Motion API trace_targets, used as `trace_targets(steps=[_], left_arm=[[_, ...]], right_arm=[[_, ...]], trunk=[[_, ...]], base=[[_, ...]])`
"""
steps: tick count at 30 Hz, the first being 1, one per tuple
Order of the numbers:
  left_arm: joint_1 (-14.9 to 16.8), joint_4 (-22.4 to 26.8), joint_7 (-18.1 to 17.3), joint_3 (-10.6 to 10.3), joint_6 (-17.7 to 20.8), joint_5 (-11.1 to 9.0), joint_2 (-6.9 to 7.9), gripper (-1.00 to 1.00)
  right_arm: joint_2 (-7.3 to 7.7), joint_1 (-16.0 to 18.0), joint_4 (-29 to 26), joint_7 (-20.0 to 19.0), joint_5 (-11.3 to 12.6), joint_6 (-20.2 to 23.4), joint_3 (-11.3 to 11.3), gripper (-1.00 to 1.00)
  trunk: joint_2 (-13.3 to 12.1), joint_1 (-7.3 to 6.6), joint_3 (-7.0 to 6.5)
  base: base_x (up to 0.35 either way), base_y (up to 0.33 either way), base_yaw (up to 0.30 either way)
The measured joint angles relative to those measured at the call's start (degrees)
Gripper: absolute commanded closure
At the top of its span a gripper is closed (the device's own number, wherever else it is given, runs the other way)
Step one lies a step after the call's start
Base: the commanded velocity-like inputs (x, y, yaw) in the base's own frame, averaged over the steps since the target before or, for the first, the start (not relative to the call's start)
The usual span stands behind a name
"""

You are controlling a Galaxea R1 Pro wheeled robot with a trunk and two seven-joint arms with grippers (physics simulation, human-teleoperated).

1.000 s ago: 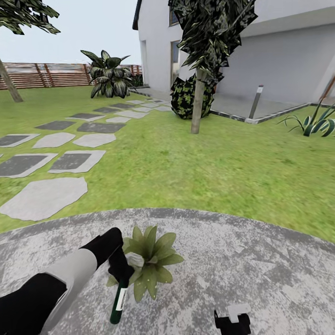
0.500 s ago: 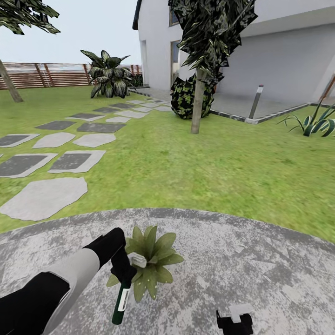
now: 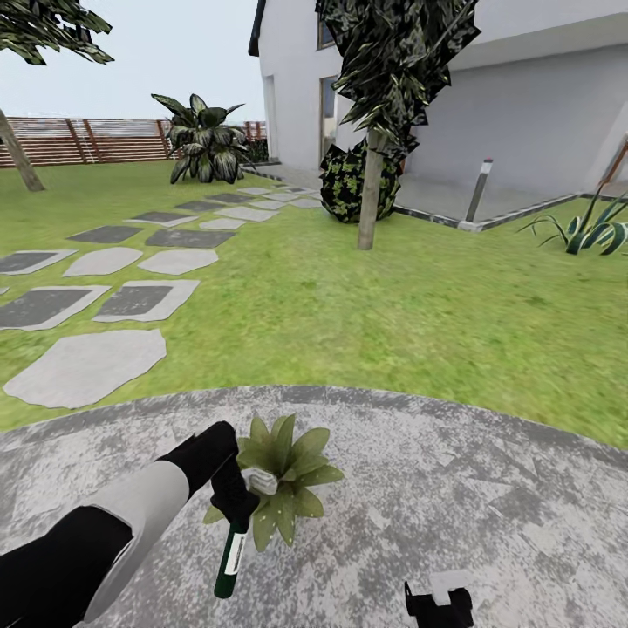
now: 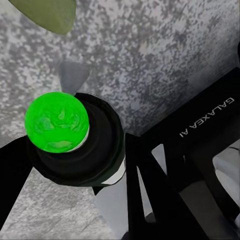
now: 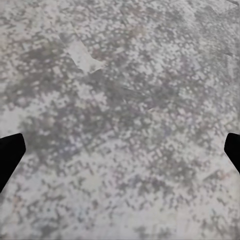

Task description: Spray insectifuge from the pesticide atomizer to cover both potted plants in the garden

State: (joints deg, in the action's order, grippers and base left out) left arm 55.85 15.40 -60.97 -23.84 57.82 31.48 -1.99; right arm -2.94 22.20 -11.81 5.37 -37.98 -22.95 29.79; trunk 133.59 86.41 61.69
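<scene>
Green atomizer (image 3: 230, 548) head visible (left tool (image 3: 234, 497)), right tool (image 3: 436, 604) cropped

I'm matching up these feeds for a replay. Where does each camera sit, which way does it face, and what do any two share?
Head view: on the head, facing forward and down over patio, lawn and house; left arm, left gripper holding the atomizer over a plant.
Left wrist view: looks along the fingers at the atomizer and paving.
Right wrist view: faces paving; dark fingertips at the edges.
All share the patio.

One potted plant (image 3: 281, 475), one atomizer (image 3: 232, 549), one bollard lamp (image 3: 479, 189), two pincers
</scene>
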Motion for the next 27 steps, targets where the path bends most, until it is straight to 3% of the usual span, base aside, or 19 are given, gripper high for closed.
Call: trace_targets(steps=[8,14,17,21,23,25,27], left_arm=[[-0.8,-0.6,0.0,-0.1,-0.3,0.1,1.74,1.00],[0.3,0.0,0.0,0.2,0.1,0.0,1.02,1.00],[2.7,0.0,-0.1,0.2,0.3,-0.2,0.70,1.00],[2.6,-0.4,-0.1,-0.1,0.0,-0.2,0.86,1.00],[2.6,-0.5,-0.1,-0.1,0.0,-0.2,0.91,1.00],[2.9,-0.5,-0.1,0.0,0.0,-0.2,1.06,1.00],[3.3,-0.5,-0.1,0.0,0.1,-0.2,0.92,1.00]], right_arm=[[-0.02,0.0,0.0,0.0,0.0,0.0,0.0,-1.00],[-0.02,0.0,0.0,0.0,0.0,0.0,0.0,-1.00],[0.00,0.0,0.2,0.0,-0.2,0.1,-0.1,-1.00],[0.15,-0.1,1.7,0.0,-0.3,-0.4,-0.1,-1.00],[0.16,-0.7,2.1,0.0,-0.2,-3.3,0.0,-1.00],[0.22,-2.7,2.7,-0.2,-0.3,-16.3,0.1,-1.00],[0.18,-2.9,2.8,-0.3,-0.3,-19.4,0.1,-1.00]], trunk=[[0.0,0.00,0.00],[0.0,0.00,0.00],[0.0,0.00,0.00],[0.0,0.00,0.00],[0.0,0.00,0.00],[0.0,0.00,0.00],[0.0,0.00,0.00]], base=[[0.000,0.000,0.000],[0.000,0.000,0.000],[0.000,0.000,0.000],[0.000,0.000,0.000],[0.000,0.000,0.000],[0.000,0.000,0.000],[0.000,0.000,0.000]])
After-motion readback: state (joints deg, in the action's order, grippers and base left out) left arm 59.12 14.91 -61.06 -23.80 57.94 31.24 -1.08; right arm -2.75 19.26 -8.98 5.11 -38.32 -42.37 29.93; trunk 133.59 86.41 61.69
